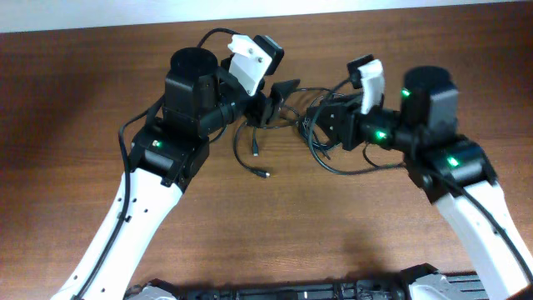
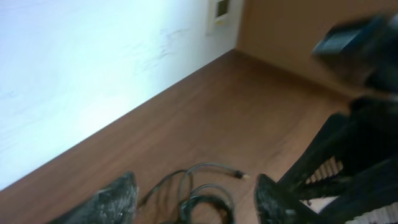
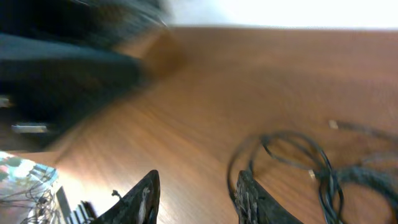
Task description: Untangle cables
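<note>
Both hands are apart and hold nothing. The cables [image 2: 208, 200] are a loose knot on the bench [image 1: 100, 75], about mid-width and closer to the far edge, directly between the 2 hands. The knot's long axis runs roughly left-right, from hand to hand. The left hand [image 1: 277, 98] points straight at it, and in its wrist view the coils sit centred between the fingers [image 2: 118, 199], just below them. For the right hand [image 1: 319, 121], the bundle lies off to 1 side of the gap, with only 1 strand near a finger [image 3: 249, 196], and I can't tell if it touches. 2 tails [image 1: 252, 142] trail toward the near edge on the left arm's side, and 1 loop [image 1: 350, 169] sweeps under the right arm. My call is that the left hand is better lined up to regrasp, while the right needs a sideways shift first.
</note>
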`<state>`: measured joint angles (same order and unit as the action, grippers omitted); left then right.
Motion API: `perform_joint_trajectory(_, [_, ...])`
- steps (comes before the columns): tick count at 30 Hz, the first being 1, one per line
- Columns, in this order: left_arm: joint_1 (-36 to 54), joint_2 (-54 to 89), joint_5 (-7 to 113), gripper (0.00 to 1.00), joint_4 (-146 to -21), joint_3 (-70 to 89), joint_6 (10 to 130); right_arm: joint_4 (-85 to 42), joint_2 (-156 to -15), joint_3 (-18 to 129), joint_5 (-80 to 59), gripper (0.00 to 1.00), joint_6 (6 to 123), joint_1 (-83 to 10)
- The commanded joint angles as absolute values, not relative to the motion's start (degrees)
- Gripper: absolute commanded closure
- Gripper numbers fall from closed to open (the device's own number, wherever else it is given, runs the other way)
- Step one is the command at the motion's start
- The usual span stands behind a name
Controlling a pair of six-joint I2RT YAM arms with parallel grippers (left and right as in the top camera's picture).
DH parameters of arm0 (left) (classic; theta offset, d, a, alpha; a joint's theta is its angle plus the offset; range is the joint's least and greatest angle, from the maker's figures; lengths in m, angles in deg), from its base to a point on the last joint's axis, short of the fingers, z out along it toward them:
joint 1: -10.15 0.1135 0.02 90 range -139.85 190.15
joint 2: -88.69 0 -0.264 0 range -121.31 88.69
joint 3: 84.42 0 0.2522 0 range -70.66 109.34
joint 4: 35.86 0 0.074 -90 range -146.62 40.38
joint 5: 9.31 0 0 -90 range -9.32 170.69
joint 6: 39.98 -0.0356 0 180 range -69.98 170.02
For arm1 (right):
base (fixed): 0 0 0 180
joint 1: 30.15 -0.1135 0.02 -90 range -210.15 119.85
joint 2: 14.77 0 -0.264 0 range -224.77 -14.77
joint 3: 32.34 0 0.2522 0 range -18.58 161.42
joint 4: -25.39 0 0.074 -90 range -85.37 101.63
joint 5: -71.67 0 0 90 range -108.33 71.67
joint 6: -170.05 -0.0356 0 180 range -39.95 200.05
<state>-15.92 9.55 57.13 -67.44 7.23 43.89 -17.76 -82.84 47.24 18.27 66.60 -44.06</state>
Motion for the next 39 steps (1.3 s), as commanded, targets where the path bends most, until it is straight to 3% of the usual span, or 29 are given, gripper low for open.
perform_joint_trajectory(1, [-15.9,9.4,64.7,0.28,-69.2,8.0,43.9,-21.1,-89.0,47.5,16.5,0.55,70.9,-44.3])
perform_joint_trajectory(4, [-15.9,9.4,69.5,0.21,-72.5,8.0,43.9,-27.0,-96.8,47.5,11.8,0.41,73.2,-44.3])
perform_joint_trajectory(8, [-15.9,9.4,70.0,0.14,-74.0,8.0,43.9,-30.2,-103.8,47.5,5.2,0.38,74.1,-44.3])
perform_joint_trajectory(13, [-15.9,9.4,70.0,0.1,-75.7,8.0,43.9,-30.9,-111.3,47.5,5.2,0.37,81.0,-44.4])
perform_joint_trajectory(17, [-15.9,9.4,69.5,0.05,-76.3,8.0,43.9,-30.2,-115.8,47.5,5.1,0.32,82.9,-44.4])
perform_joint_trajectory(22, [-15.9,9.4,69.5,0.04,-76.7,8.0,43.9,-26.5,-120.4,47.5,5.0,0.33,82.8,-44.4])
perform_joint_trajectory(23, [-15.9,9.4,69.5,0.04,-77.2,8.0,43.9,-26.0,-120.8,47.5,4.9,0.41,82.8,-44.4])
perform_joint_trajectory(24, [-15.9,9.4,69.5,0.04,-77.5,8.0,43.9,-25.8,-120.9,47.5,4.9,0.59,82.8,-44.4])
perform_joint_trajectory(25, [-15.9,9.4,69.5,0.04,-78.0,8.0,43.9,-25.4,-120.9,47.5,4.9,0.86,82.8,-44.4])
perform_joint_trajectory(26, [-15.9,9.4,69.5,0.04,-78.2,8.0,43.9,-25.2,-120.9,47.5,5.0,0.96,82.8,-44.4])
perform_joint_trajectory(30, [-15.9,9.4,69.6,0.05,-79.6,8.0,43.9,-25.7,-120.8,48.3,10.4,0.96,80.4,-43.6])
perform_joint_trajectory(33, [-15.9,9.4,69.6,0.07,-81.0,8.0,43.9,-26.3,-119.8,51.4,26.5,0.96,77.7,-39.5])
perform_joint_trajectory(35, [-15.9,9.4,69.3,0.16,-82.4,8.0,44.0,-25.0,-118.6,53.6,41.8,0.96,76.1,-35.5])
perform_joint_trajectory(36, [-15.9,9.4,68.7,0.16,-83.2,8.0,44.3,-24.4,-118.0,55.0,48.0,0.96,76.1,-33.3])
perform_joint_trajectory(39, [-15.9,9.4,65.4,0.15,-84.0,8.0,46.0,-24.3,-115.3,59.3,52.1,0.96,75.6,-29.9])
